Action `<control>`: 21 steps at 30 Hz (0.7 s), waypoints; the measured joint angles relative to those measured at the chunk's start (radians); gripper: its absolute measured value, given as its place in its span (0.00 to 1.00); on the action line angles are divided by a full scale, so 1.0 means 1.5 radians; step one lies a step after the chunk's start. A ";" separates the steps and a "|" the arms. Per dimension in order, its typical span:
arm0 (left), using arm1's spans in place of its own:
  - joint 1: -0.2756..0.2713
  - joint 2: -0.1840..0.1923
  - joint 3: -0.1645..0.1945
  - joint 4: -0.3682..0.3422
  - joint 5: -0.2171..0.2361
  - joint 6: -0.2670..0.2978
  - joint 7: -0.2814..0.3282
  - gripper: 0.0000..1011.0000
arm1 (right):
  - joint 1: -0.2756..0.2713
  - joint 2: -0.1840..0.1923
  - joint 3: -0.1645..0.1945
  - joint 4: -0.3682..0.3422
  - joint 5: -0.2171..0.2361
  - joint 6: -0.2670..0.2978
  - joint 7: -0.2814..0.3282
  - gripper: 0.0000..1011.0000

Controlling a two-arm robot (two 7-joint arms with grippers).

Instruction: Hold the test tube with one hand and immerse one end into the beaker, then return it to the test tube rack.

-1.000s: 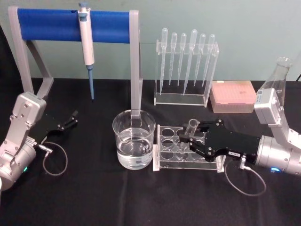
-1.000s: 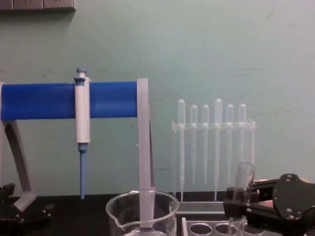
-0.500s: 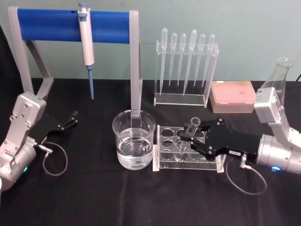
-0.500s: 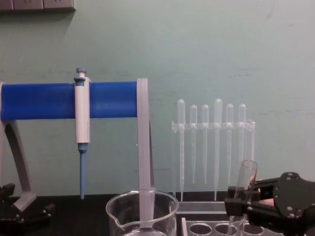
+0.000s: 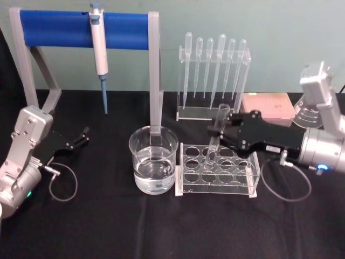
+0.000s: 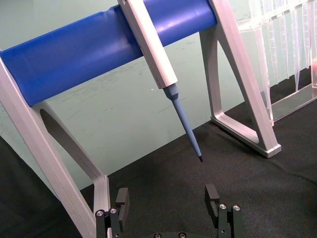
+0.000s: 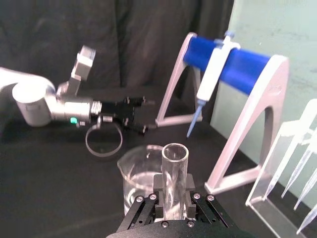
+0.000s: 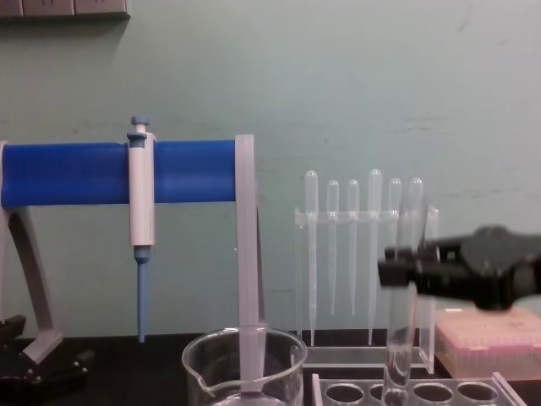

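Right tool (image 8: 399, 275) clamps test tube (image 8: 397, 355) upright, lower end at rack (image 8: 456, 394); beaker (image 8: 245, 365) leftward.

Pale green wall (image 8: 338, 68) at back, black cloth over table (image 5: 161, 232), dark folded curtain (image 7: 148, 39) at left.

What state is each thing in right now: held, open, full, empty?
test tube: held near upright, lower end at top of rack.
right gripper: shut on the test tube.
left gripper: open, idle at the left.
beaker: partly filled with clear liquid.
rack: other holes empty.
pipette: hanging on the blue stand.
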 joint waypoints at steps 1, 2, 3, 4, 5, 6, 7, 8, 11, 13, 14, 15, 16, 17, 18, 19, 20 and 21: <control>0.000 0.000 0.000 0.000 0.000 0.000 0.000 0.99 | 0.001 0.001 0.002 -0.004 0.005 0.004 -0.001 0.23; 0.000 0.000 0.000 0.000 0.000 0.000 0.000 0.99 | 0.003 0.002 0.005 -0.011 0.015 0.012 -0.005 0.23; 0.000 0.000 0.000 0.000 0.000 0.000 0.000 0.99 | 0.004 0.004 0.007 -0.015 0.019 0.017 -0.007 0.23; 0.000 0.000 0.000 0.000 0.000 0.000 0.000 0.99 | 0.006 0.004 0.008 -0.019 0.023 0.020 -0.008 0.23; 0.000 0.000 0.000 0.000 0.000 0.000 0.000 0.99 | 0.007 0.005 0.009 -0.022 0.026 0.023 -0.009 0.23; 0.000 0.000 0.000 0.000 0.000 0.000 0.000 0.99 | 0.011 0.008 0.010 -0.029 0.030 0.028 -0.012 0.23; 0.000 0.000 0.000 0.000 0.000 0.000 0.000 0.99 | 0.013 0.010 0.010 -0.032 0.032 0.031 -0.013 0.23; 0.000 0.000 0.000 0.000 0.000 0.000 0.000 0.99 | 0.015 0.012 0.010 -0.036 0.033 0.033 -0.014 0.23; 0.000 0.000 0.000 0.000 0.000 0.000 0.000 0.99 | 0.028 0.021 0.009 -0.053 0.037 0.043 -0.019 0.23; 0.000 0.000 0.000 0.000 0.000 0.000 0.000 0.99 | 0.032 0.024 0.009 -0.058 0.039 0.046 -0.022 0.23; 0.000 0.000 0.000 0.000 0.000 0.000 0.000 0.99 | 0.034 0.025 0.008 -0.060 0.039 0.047 -0.023 0.23; 0.000 0.000 0.000 0.000 0.000 0.000 0.000 0.99 | 0.037 0.029 0.007 -0.065 0.039 0.050 -0.027 0.23; 0.000 0.000 0.000 0.000 0.000 0.000 0.000 0.99 | 0.039 0.030 0.007 -0.068 0.039 0.051 -0.030 0.23; 0.000 0.000 0.000 0.000 0.000 0.000 0.000 0.99 | 0.041 0.032 0.007 -0.070 0.039 0.052 -0.032 0.23; 0.000 0.000 0.000 0.000 0.000 0.000 0.000 0.99 | 0.043 0.034 0.006 -0.073 0.039 0.054 -0.036 0.23; 0.000 0.000 0.000 0.000 0.000 0.000 0.000 0.99 | 0.044 0.035 0.005 -0.074 0.039 0.055 -0.038 0.23; 0.000 0.000 0.000 0.000 0.000 0.000 0.000 0.99 | 0.045 0.037 0.004 -0.076 0.041 0.057 -0.041 0.23; 0.000 0.000 0.000 0.000 0.000 0.000 0.000 0.99 | 0.046 0.037 0.004 -0.077 0.041 0.058 -0.042 0.23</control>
